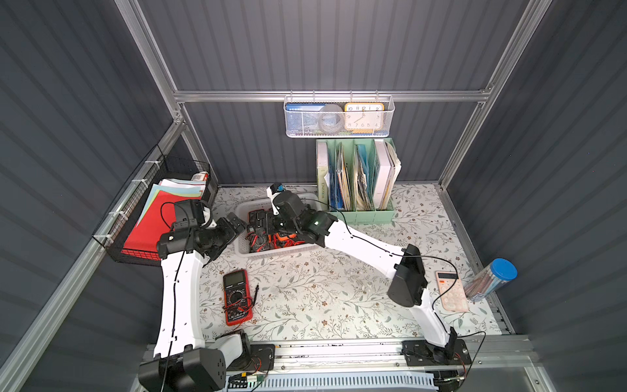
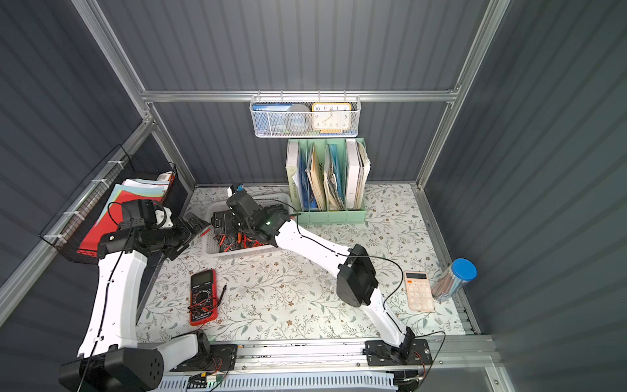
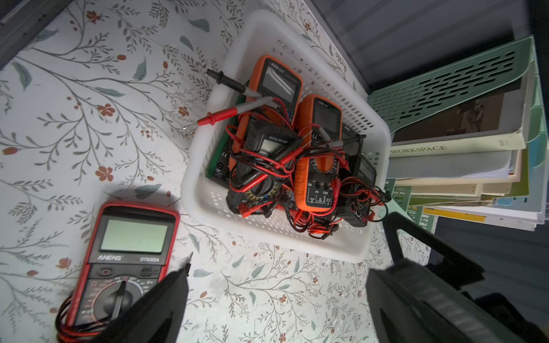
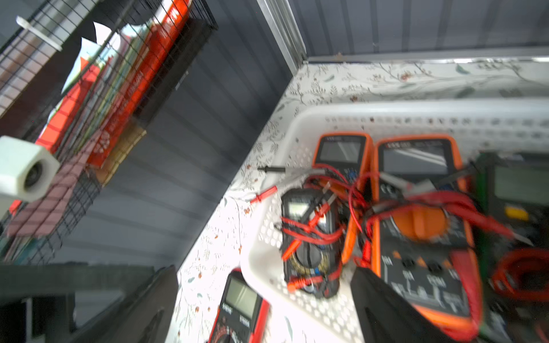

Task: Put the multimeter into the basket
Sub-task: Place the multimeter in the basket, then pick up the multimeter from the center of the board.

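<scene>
Nearest the front edge, the red multimeter (image 1: pixel 237 297) lies flat on the table (image 1: pixel 339 305), screen up. It is outside the basket (image 1: pixel 242 251) and apart from it, on my left side. Its red and black leads are coiled over its lower half, and a loose probe (image 1: pixel 257 291) lies just beside it. Nothing grips it. At the front right a calculator (image 1: pixel 451 293) lies flat, with a tube of pencils (image 1: pixel 492 281) tilted just beside it.

Further in, my left gripper (image 1: pixel 226 237) hangs beside the basket's left end, jaws wide, nothing between them. My right gripper (image 4: pixel 264 268) is over the basket, jaws spread wide and empty. Its wrist view is blurred. It shows one finger (image 4: pixel 386 311) above an orange multimeter (image 4: pixel 416 225) and the other outside the rim.

The basket holds a heap of meters, two orange and the rest dark, under tangled leads. A red probe (image 3: pixel 219 115) and a black probe (image 3: pixel 228 81) stick out over its rim.

On the left wall hangs a wire basket (image 1: pixel 112 217) of coloured papers. At the back stands a file rack (image 1: pixel 356 210). Above it a mesh basket (image 1: pixel 305 129) hangs from the rail with a clock (image 1: pixel 363 117) inside.
</scene>
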Controlling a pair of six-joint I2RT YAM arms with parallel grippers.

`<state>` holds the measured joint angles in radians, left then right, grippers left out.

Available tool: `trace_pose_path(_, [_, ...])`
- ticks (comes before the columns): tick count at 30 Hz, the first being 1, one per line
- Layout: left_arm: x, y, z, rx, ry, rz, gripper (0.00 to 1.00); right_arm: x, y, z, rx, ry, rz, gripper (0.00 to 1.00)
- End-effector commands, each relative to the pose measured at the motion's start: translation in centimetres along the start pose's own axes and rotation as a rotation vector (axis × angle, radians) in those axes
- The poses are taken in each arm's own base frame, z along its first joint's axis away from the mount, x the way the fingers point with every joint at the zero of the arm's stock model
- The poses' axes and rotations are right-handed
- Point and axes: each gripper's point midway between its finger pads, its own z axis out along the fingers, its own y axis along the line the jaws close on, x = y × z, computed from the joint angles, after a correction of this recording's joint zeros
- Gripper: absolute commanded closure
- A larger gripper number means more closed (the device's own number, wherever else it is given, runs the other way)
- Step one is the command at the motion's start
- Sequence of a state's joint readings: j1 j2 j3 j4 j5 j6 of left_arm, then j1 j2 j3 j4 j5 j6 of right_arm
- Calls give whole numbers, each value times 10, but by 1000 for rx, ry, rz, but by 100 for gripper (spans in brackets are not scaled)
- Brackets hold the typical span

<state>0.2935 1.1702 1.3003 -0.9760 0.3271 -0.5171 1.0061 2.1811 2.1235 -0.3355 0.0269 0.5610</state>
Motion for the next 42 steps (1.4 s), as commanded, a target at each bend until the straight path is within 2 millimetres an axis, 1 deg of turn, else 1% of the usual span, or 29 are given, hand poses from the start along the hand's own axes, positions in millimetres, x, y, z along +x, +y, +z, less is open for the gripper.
trace_pose_path(1, [10,11,-8,-56,19,7,1,43,-2,-5,26,67,-1,3])
trace_pose_path(2, [11,11,-10,-56,19,-11,1,55,-3,-10,39,85,-4,3])
trace_pose_path(4, [7,10,-15,-70,7,-14,1,80,-7,-11,65,123,-1,3])
trace_pose_path(7, [-6,2,-20,-63,-14,-11,1,121,-5,-9,95,183,-4,3])
trace_pose_path(8, [-7,2,-17,-66,-7,-16,1,137,-2,-5,101,208,-12,3])
trace_pose_path(9, [-17,-7,-25,-46,-37,-8,1,152,2,-2,107,232,-21,3])
trace_pose_path(12, [-27,-17,-29,-18,-56,-13,1,191,16,13,110,302,-59,2])
trace_pose_path(15, [-34,-27,-33,15,-66,-14,1,216,27,31,119,345,-112,2])
trace_pose_path(19, [-38,-40,-43,63,-79,-11,1,234,40,55,93,359,-184,2])
trace_pose_path(21, [-36,-43,-47,76,-79,-7,1,244,39,66,99,377,-226,2])
trace_pose_path(23, [-34,-43,-49,80,-75,-2,1,249,40,77,105,378,-258,2])
trace_pose_path(28, [-26,-43,-50,93,-65,-2,1,260,32,100,143,385,-288,2])
trace_pose_path(32, [-23,-42,-51,97,-61,-1,1,273,14,111,184,405,-268,2])
trace_pose_path(34, [-22,-43,-52,105,-60,-1,1,278,0,111,218,430,-252,3])
trace_pose_path(37, [-21,-45,-55,110,-65,1,1,279,-20,103,290,449,-245,6])
trace_pose_path(42, [-20,-46,-58,120,-69,1,1,273,-52,77,384,435,-175,13])
